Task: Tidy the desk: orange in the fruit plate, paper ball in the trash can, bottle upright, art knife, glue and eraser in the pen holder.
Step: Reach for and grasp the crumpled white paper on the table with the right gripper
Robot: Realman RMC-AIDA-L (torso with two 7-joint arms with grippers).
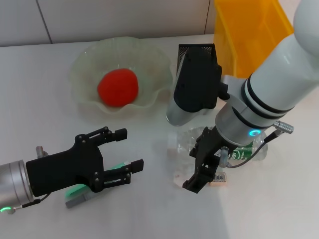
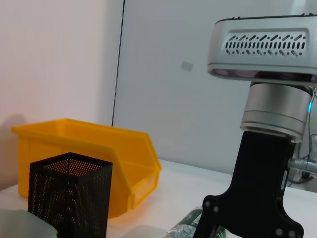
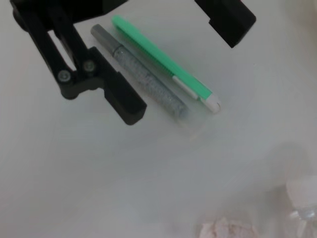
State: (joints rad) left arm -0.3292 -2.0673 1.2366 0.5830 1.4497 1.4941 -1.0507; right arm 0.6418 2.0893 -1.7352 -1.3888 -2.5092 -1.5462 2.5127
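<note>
The right pincer (image 1: 203, 172) hangs low over the lying bottle (image 1: 244, 152) and the eraser (image 1: 219, 178); its fingers are open and grip nothing. The left pincer (image 1: 125, 151) gapes wide above the green art knife (image 3: 163, 62) and grey glue (image 3: 143, 79) on the table (image 1: 40, 99). Only the orange (image 1: 117, 87) in the fruit plate (image 1: 82, 74) looks done; the pen holder (image 2: 69, 203) and trash can (image 2: 129, 163) wait.
</note>
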